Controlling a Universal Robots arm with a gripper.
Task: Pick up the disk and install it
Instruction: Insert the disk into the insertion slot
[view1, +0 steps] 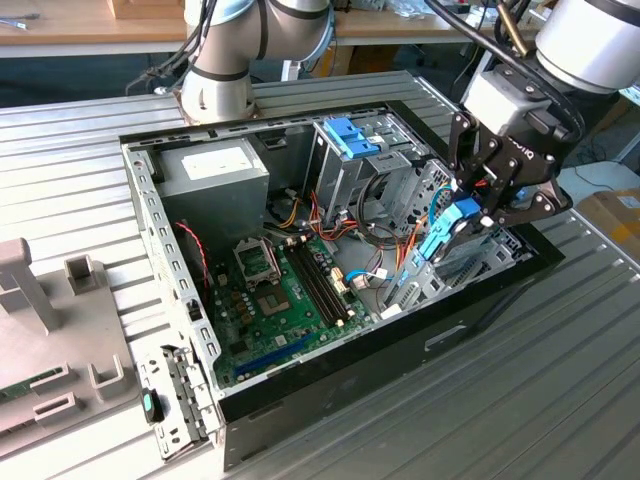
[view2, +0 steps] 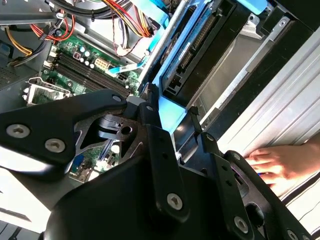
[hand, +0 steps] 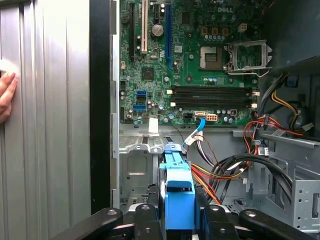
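Grips the disk (hand: 179, 192) with the pincer (hand: 179, 222), clamped on its light-blue frame, on edge and tilted. Holds it over the open computer case (view1: 470, 322), just above a metal bay. Beyond, past loose cables (hand: 235, 170), the green motherboard (hand: 200, 75). Off to one side, outside the case wall, a person's hand (hand: 6, 95) on the ribbed surface (hand: 50, 150).

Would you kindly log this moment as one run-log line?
gripper: shut on disk | disk: held tilted over open case, exterior view's right | hand: resting on table beside case

A ribbed metal table (view1: 520, 400) bears a computer case (view1: 330, 372) and grey fixture (view1: 60, 330).
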